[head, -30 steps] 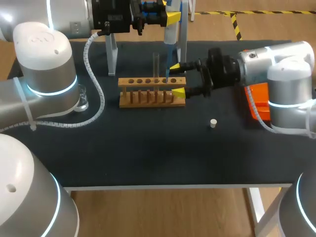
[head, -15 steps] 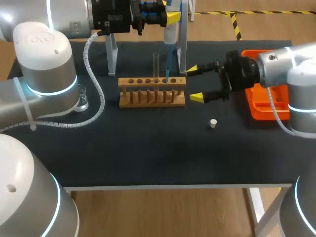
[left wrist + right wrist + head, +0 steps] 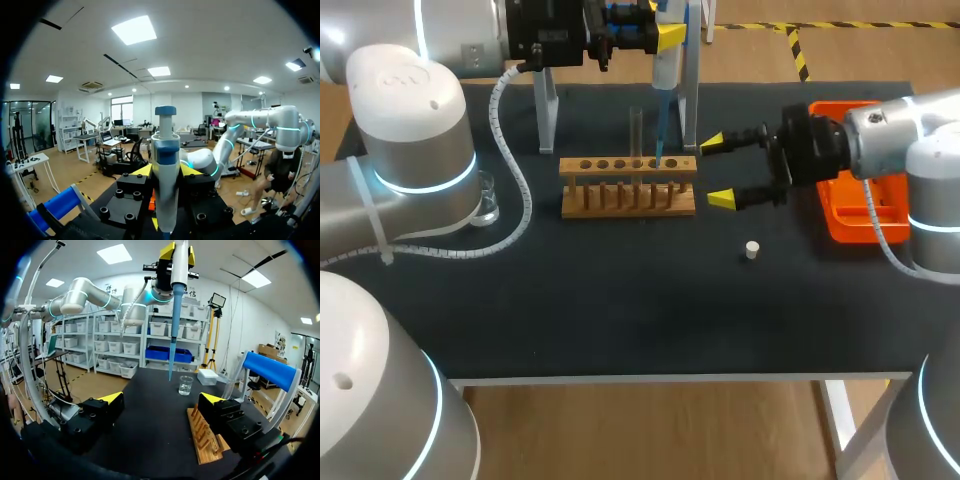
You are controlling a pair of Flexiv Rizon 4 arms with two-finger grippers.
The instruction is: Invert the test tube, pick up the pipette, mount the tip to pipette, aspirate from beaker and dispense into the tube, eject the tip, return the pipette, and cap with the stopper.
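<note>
Currently the left claw [image 3: 663, 30] sits high over the far side of the black tabletop [image 3: 620, 300], clamped on the white and blue pipette [image 3: 665, 68], which hangs upright from it. The left wrist view shows the same grip: the pipette [image 3: 165, 160] stands between the two yellow-tipped fingers, pressed from both sides. A long blue tip [image 3: 659, 125] is mounted on the pipette's lower end and points down at the top bar of the wooden test tube rack [image 3: 610, 205]. A clear glass test tube [image 3: 636, 128] stands upright in the rack, just beside the long blue tip; whether the two touch cannot be told.

The right claw [image 3: 716, 171] lies level just beside the rack's right end, spread wide and holding nothing. In its own wrist view the right claw [image 3: 162, 399] has only bare tabletop between its fingers. The rack [image 3: 202, 440] lies beside and partly under one finger, and the pipette [image 3: 179, 265] hangs ahead and above. A clear glass beaker [image 3: 185, 385] stands further ahead.

A small white stopper [image 3: 752, 249] lies on the tabletop near the right claw, apart from the rack. An orange plastic tray [image 3: 845, 215] lies partly under the right arm. In the head view the beaker [image 3: 486, 203] is partly hidden behind the left arm.
</note>
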